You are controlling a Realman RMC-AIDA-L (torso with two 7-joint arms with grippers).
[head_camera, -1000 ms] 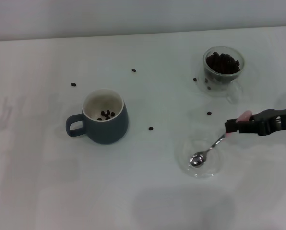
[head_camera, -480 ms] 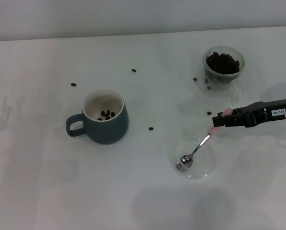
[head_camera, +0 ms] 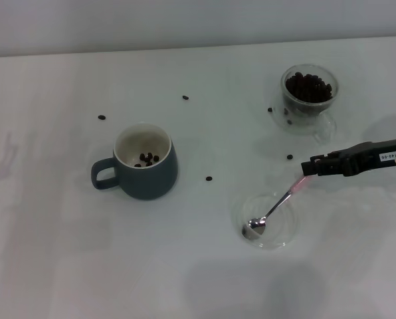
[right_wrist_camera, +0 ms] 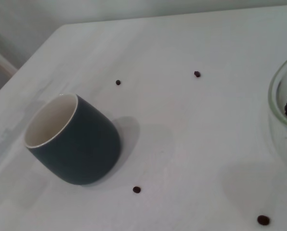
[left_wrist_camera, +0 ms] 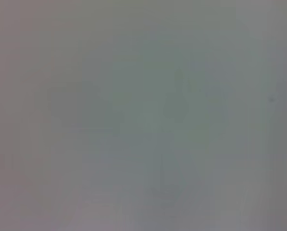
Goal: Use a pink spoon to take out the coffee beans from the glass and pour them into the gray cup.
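Left of the clear saucer sits the gray cup [head_camera: 145, 164], handle turned away from the saucer, white inside showing a few coffee beans [head_camera: 147, 158] on its floor, so some beans have evidently landed there and the job looks partly done. Loose beans dot the table [head_camera: 198, 279] around it: one beyond the cup's handle side, one farther back, one between cup and saucer. On to the saucer [head_camera: 270, 220] itself: the pink spoon [head_camera: 274, 209] has its shiny bowl resting on the glass, empty, neck slanting up toward the right. Its pale pink handle end runs straight into the right gripper [head_camera: 314, 166], opening to let go of that tip, the dark arm reaching in low and nearly level from the right edge, slightly above the saucer. Behind the saucer and close to the arm stands the glass [head_camera: 309, 96], well filled with beans, two strays on the table near its base. My read: this is the spoon being put down, unloaded. Next move calls for letting go of the spoon fully, leaving it on the saucer, and drawing the gripper clear of the handle. Left gripper is nowhere in the head view, and its wrist camera shows only blank surface.
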